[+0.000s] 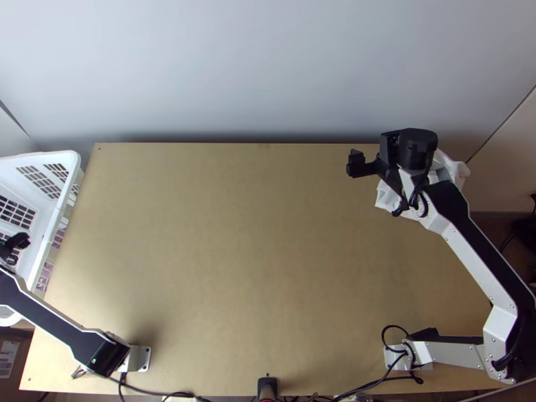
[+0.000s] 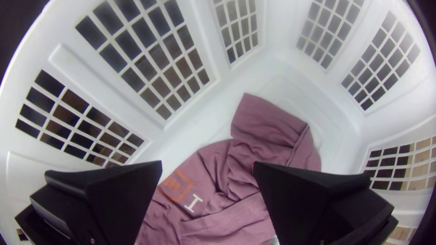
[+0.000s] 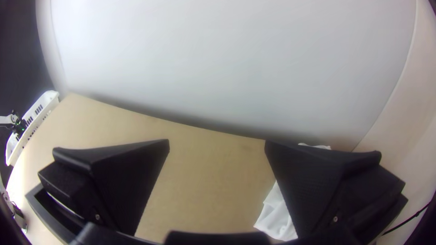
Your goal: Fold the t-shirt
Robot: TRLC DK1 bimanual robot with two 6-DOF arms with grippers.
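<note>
Held left gripper (image 1: pixel 16 246), with fingers spread, above mauve garment (image 2: pixel 245 161) in white basket (image 1: pixel 70 158); held right gripper (image 1: pixel 390 161), similarly spread, near white cloth (image 3: pixel 278 218).

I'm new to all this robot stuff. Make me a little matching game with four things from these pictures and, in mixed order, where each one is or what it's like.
Things:
1. White basket
2. Mauve shirt
3. White cloth
4. Left gripper

Places and states:
A. At the far right part of the table, partly hidden by the right arm
B. Fingers apart, pointing into a container
C. Beside the table's left edge
D. Rumpled, with an orange mark and a white letter showing

Right pairs: 1-C, 2-D, 3-A, 4-B
</note>
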